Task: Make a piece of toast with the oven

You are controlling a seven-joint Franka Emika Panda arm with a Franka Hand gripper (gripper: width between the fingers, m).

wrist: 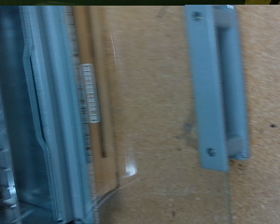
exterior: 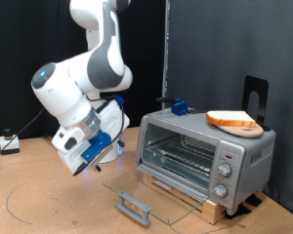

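Note:
The silver toaster oven (exterior: 210,146) stands at the exterior view's right on a wooden base. Its glass door (exterior: 151,190) is folded down flat, with the grey handle (exterior: 135,207) at its outer end. The wire rack (exterior: 181,151) inside is bare. The piece of toast (exterior: 236,119) lies on a round light-wood board on the oven's roof. My gripper (exterior: 78,164) hangs above the table to the left of the open door, holding nothing that I can see. The wrist view shows the door handle (wrist: 215,89), the glass door (wrist: 140,103) and the oven's front edge (wrist: 47,121); no fingers show there.
A small blue block (exterior: 179,105) sits on the oven's roof at its back left. A black stand (exterior: 256,93) rises behind the oven. Cables and a small box (exterior: 5,144) lie at the far left, and a thin curved line is marked on the table.

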